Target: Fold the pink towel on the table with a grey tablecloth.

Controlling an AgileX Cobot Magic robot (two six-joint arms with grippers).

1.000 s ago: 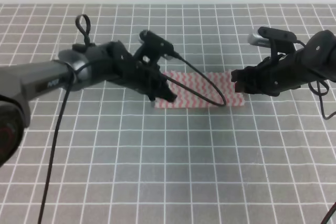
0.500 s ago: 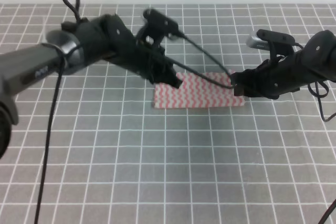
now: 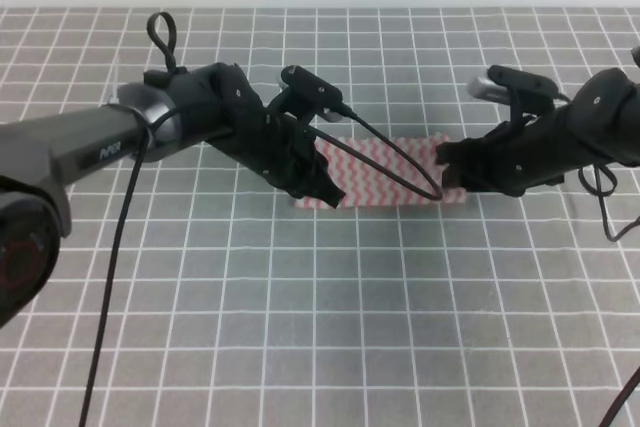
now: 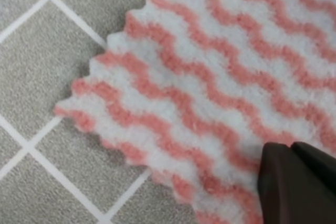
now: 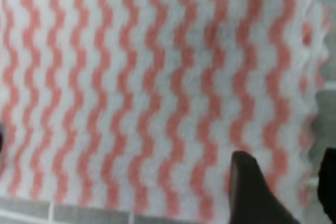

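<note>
- High view: the towel lies flat on the table, a little right of the middle and toward the far side, as a wide strip with its long edges running left to right
- The left gripper reaches in from the left and sits over the towel's near left corner; its tips are dark against the arm and I cannot tell how far apart they stand
- The right gripper comes in from the right and meets the towel's right edge; its opening is also unclear here
- A black cable loops across the towel between the two arms
- Left wrist view: a pinked corner of the towel rests on the grey grid cloth, and two dark fingertips press on it side by side at the lower right; the jaws are shut or nearly so
- Right wrist view: the towel fills the frame, blurred; one dark finger lies on it at the bottom and another shows at the right edge with a gap between them, so the jaws stand apart over the towel's edge
</note>
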